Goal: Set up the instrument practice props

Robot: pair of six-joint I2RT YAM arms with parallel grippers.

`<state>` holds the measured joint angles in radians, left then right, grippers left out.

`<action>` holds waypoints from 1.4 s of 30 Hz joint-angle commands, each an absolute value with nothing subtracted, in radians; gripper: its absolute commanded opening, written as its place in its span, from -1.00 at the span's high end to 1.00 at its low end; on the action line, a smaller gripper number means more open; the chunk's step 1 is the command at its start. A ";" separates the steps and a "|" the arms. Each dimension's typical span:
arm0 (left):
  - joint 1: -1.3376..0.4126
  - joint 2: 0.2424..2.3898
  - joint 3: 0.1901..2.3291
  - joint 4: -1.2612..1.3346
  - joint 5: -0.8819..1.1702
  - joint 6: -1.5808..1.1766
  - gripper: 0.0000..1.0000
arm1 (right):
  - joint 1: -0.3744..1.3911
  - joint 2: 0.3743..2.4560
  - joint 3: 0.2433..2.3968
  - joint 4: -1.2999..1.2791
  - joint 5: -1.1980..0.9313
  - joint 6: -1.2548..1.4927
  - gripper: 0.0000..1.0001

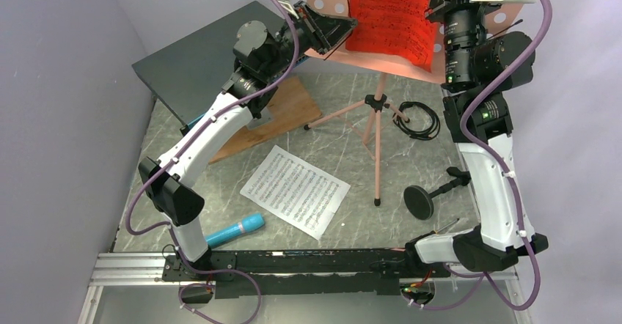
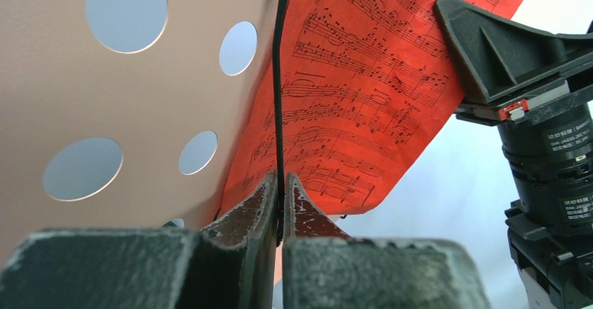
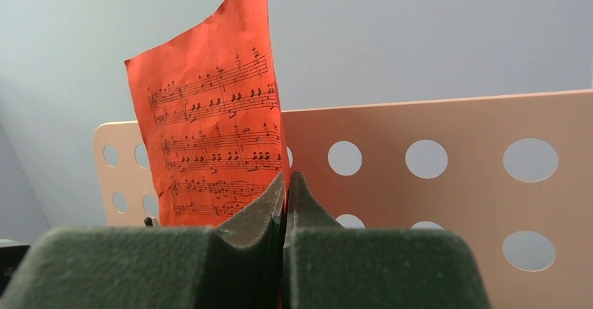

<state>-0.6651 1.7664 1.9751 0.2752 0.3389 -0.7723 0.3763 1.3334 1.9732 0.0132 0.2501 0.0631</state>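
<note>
Now the red page (image 1: 389, 16) stands against the music stand (image 3: 454, 124). The right gripper (image 3: 285, 190) is clamped on 1 edge, and the left gripper (image 2: 281, 190) seems pinched onto the stand's thin black page-holder arm. Seating it looks like the step in hand; next, settle it squarely, then release without dragging paper.

upright page (image 1: 392, 16) on music stand (image 1: 377, 155) | flat page (image 1: 295, 190) before it | microphone (image 1: 236, 230) left | mic stand (image 1: 419, 201) right

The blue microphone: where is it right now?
In the top view, the blue microphone lies on the table at front left, just left of the white sheet-music page.
</note>
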 commanded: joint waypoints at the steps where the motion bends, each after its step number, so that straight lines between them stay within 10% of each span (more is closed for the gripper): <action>1: -0.667 1.745 1.999 0.362 0.375 -0.774 0.85 | 0.368 1.330 1.957 0.084 0.220 0.094 1.00; 42: -0.667 1.672 1.898 0.461 0.398 -0.748 0.98 | 0.362 1.398 1.851 0.295 0.005 0.271 1.00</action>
